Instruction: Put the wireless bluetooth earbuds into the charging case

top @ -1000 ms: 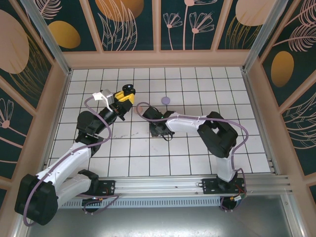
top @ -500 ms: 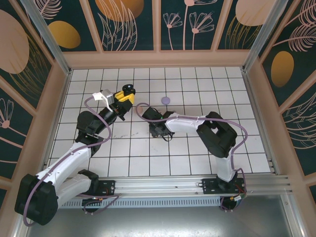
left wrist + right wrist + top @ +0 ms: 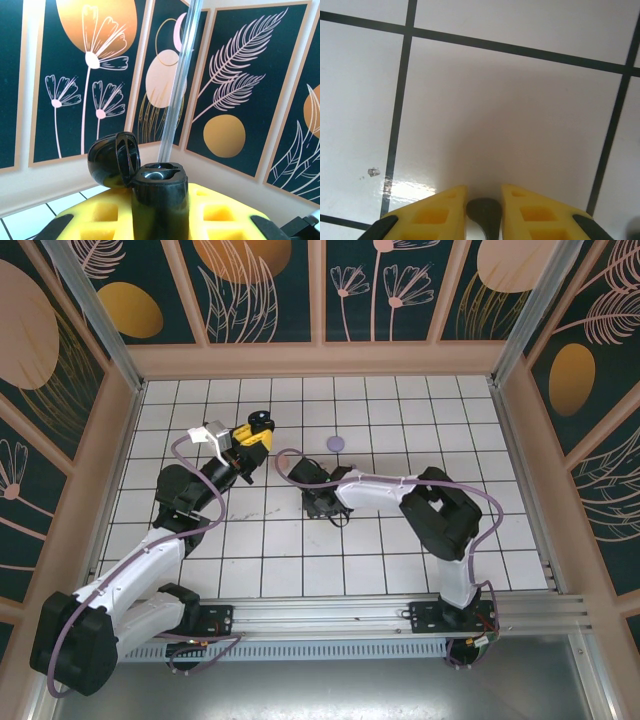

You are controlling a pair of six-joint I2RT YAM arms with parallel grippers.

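My left gripper (image 3: 160, 222) is shut on the black charging case (image 3: 160, 200) and holds it upright, with the lid (image 3: 111, 159) flipped open to the left and two dark wells showing on top. From above, the case (image 3: 262, 420) sits at the tip of the yellow fingers (image 3: 250, 436), raised over the back-left tiles. My right gripper (image 3: 484, 194) is down on a white tile. Its yellow fingers (image 3: 432, 212) press on both sides of a small black earbud (image 3: 484, 214). In the top view the right gripper (image 3: 320, 502) is near the table's middle.
A small lilac disc (image 3: 336, 442) lies on the tiles behind the right gripper. The tiled floor (image 3: 400, 420) is walled by patterned panels on three sides, with a metal rail (image 3: 350, 615) at the near edge. A small scuff (image 3: 373, 172) marks the tile to the left.
The right arm has stayed still over the middle tiles. The left arm and the case have stayed where they were.
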